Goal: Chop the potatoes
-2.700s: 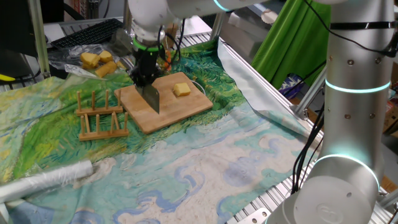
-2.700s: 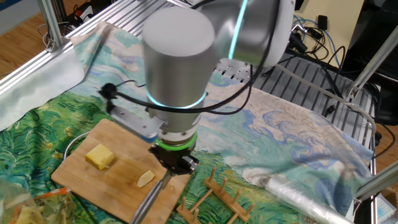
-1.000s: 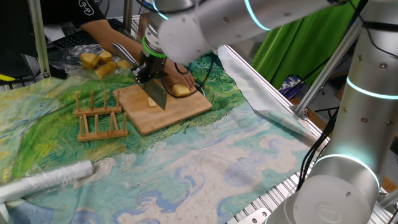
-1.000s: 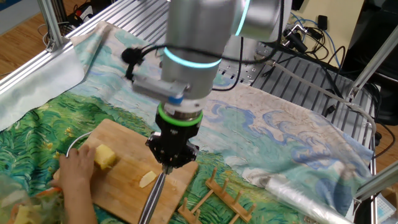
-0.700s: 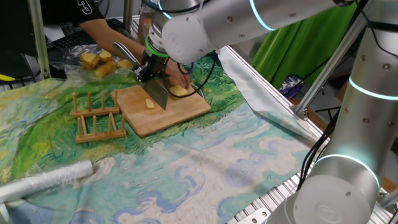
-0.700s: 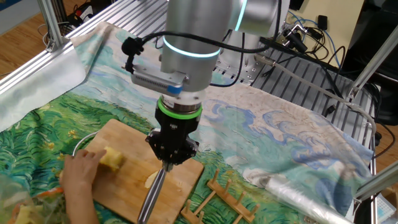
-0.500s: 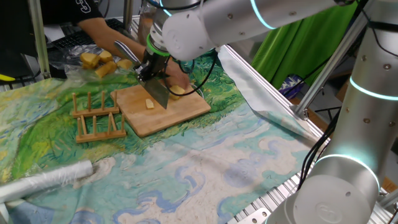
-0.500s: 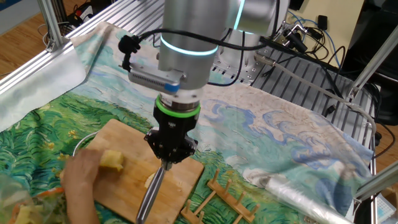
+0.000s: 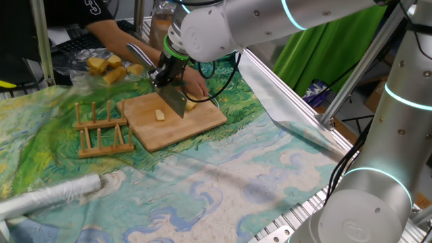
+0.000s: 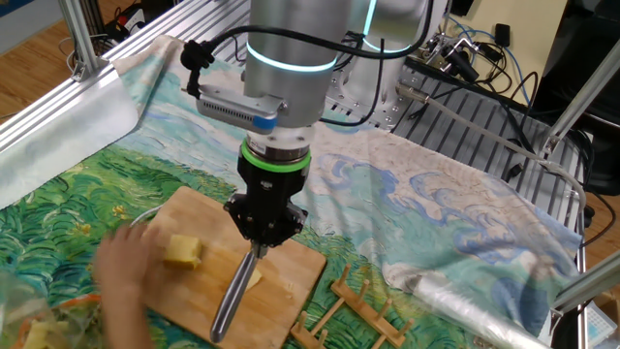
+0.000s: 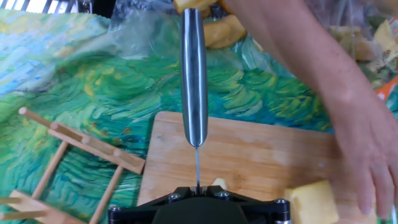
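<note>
The end effector (image 10: 264, 236) is clamped shut on a knife (image 9: 177, 101), its steel handle (image 10: 231, 292) slanting up and away from the cutting board (image 9: 199, 123). Against the frames from moments before, the board has slid a little toward the worktop's near edge, the wooden rack (image 9: 101, 128) has shifted with it, and a person's hand (image 9: 196, 82) that was absent at first now reaches onto the board and steadies the potato chunk (image 10: 182, 253). The chunk is a pale-yellow, blocky peeled piece lying near the board's end by the hand; a small thin slice (image 9: 160, 115) lies apart from it, near the board's middle beside the blade. One fixed view shows more potato pieces (image 9: 107, 66) heaped at the worktop's far corner and a rolled plastic sheet (image 9: 50, 196) at the near edge. The hand view shows the handle (image 11: 193, 74) from above, the chunk (image 11: 313, 200) beside the person's fingers (image 11: 367, 168), and a sliver (image 11: 219, 184) just at the end effector's black body.
</note>
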